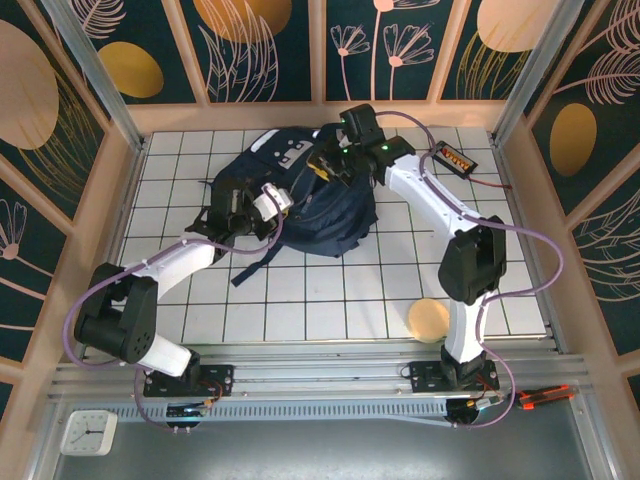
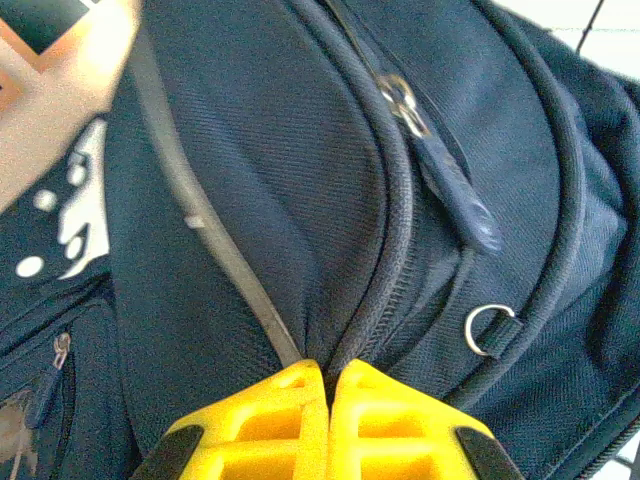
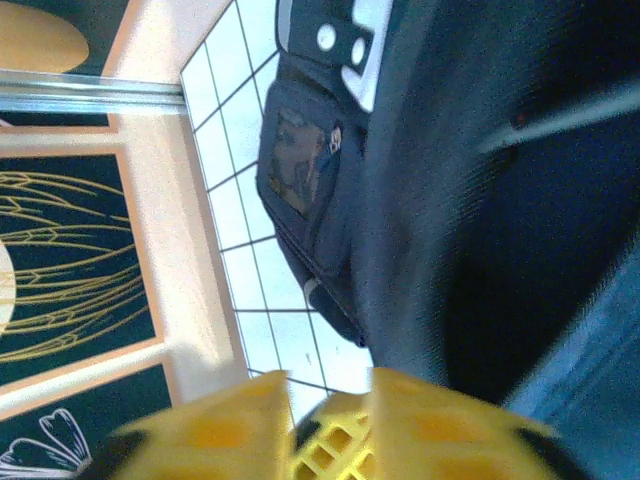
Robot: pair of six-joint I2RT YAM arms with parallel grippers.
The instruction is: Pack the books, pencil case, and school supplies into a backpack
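Where left pincer [image 2: 328, 378] pinches backpack [image 2: 300, 200] fabric, jaws closed, right pincer [image 3: 330, 395] slightly parted

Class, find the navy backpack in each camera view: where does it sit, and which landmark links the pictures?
Top external: the backpack sits upper centre.
Left wrist: the backpack spans centre and right, close up.
Right wrist: the backpack runs down the right side.
Shared landmark: its white trim patch.

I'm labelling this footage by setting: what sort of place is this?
Probably a robot test cell: gridded table, patterned wall panels on a metal frame, two bolted-down arms at a backpack.
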